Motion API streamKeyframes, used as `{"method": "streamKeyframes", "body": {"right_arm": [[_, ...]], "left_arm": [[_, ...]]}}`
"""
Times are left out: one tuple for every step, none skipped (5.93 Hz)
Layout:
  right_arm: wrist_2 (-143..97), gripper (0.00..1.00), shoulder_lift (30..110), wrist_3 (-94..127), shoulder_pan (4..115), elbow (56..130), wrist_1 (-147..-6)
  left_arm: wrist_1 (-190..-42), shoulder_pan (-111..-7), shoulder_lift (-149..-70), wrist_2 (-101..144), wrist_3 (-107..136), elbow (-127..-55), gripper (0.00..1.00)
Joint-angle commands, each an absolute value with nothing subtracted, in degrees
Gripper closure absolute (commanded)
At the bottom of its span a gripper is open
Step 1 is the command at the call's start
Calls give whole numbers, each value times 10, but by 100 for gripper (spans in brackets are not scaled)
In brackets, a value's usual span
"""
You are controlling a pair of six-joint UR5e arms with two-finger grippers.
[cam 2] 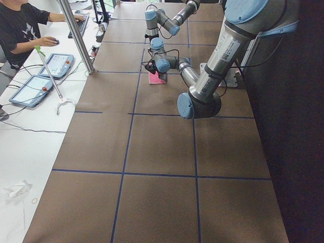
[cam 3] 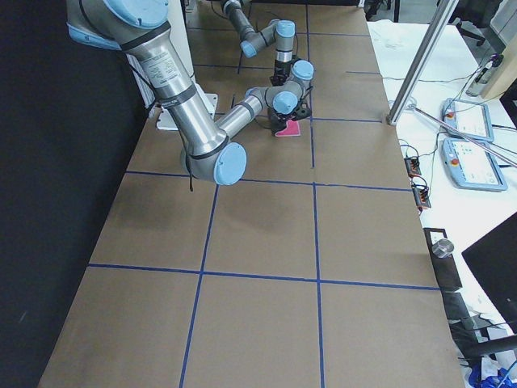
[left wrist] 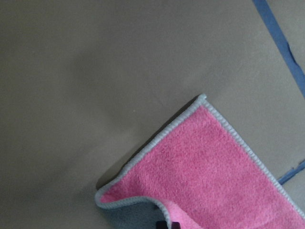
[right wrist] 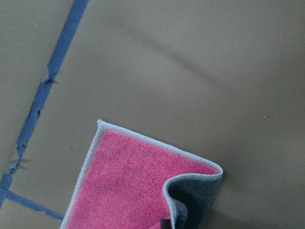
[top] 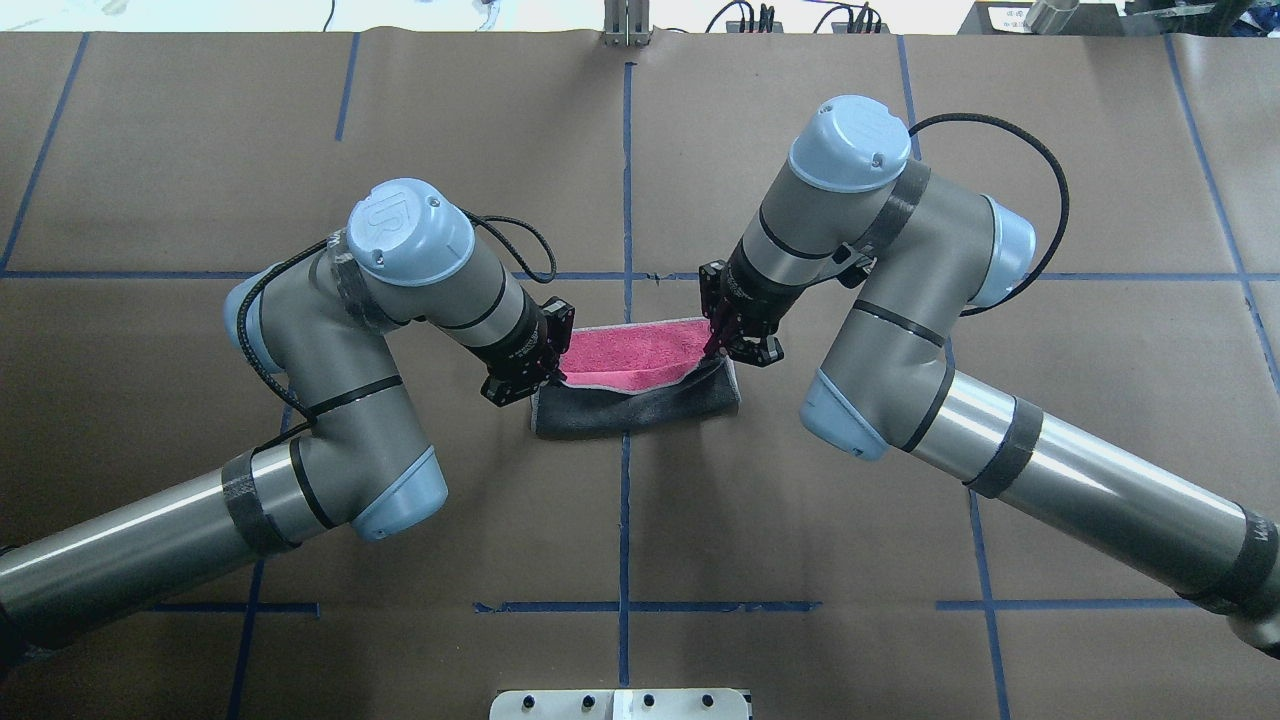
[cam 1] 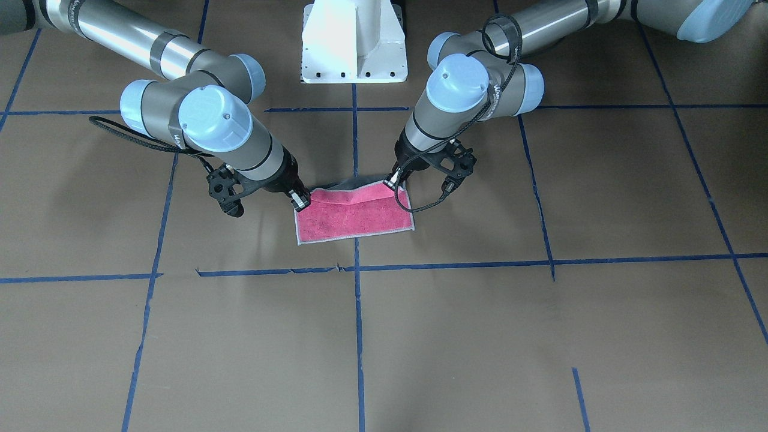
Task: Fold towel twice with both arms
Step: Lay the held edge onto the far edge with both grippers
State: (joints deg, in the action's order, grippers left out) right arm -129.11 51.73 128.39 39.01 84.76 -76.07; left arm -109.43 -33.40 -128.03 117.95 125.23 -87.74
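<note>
Pinching the towel [top: 640, 412] at its two robot-side corners, both grippers held that edge raised off the table [top: 800, 520] near the centre of the overhead frame. The left gripper [top: 552, 378] was closed on the corner at the towel's left end in that view. The right gripper [top: 716, 346] was closed on the corner at its right end. Between them the lifted edge sagged in a shallow curve, so the grey face showed as a dark band along the lower side of the cloth, with the pink face above it.

In the front-facing view the towel lay just below the frame's centre. Its lower edge was flat on the brown paper and straddled a vertical blue tape line [cam 1: 359, 312]. The pink face rose toward the grippers with a crease across it.

Each wrist view showed a flat pink corner with a whitish border on the paper and a curled-up part of the towel at the frame's bottom edge, grey in the right one. The white base [cam 1: 354, 42] stood at the top centre of the front-facing view, apart from the towel.
</note>
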Motion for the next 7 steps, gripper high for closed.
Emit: {"method": "streamKeyframes", "body": {"right_arm": [[-1290,89,501,1289,393,817,-759],[-1291,89,501,1290,398,810,-759],[-1292,89,501,1291,409,809,-759],[-1292,89,501,1291,414,804,-759],[-1292,89,501,1290,413,796,-759],[-1292,88,500,1289,412,794,-758],[-1293,80,500,1289,412,794,-758]], "left_arm": [[-1107,-339,-1281,1179,1259,-861,100],[-1123,-344,-1281,1179,1269,-849,100],[-1126,-351,-1281,1179,1271,-849,100],[-1126,-353,-1281,1179,1273,-849,100],[-1126,-354,-1281,1179,1273,-846,100],[-1131,-354,-1281,1179,1273,-843,100],[-1131,-354,-1281,1179,1273,-843,100]]}}
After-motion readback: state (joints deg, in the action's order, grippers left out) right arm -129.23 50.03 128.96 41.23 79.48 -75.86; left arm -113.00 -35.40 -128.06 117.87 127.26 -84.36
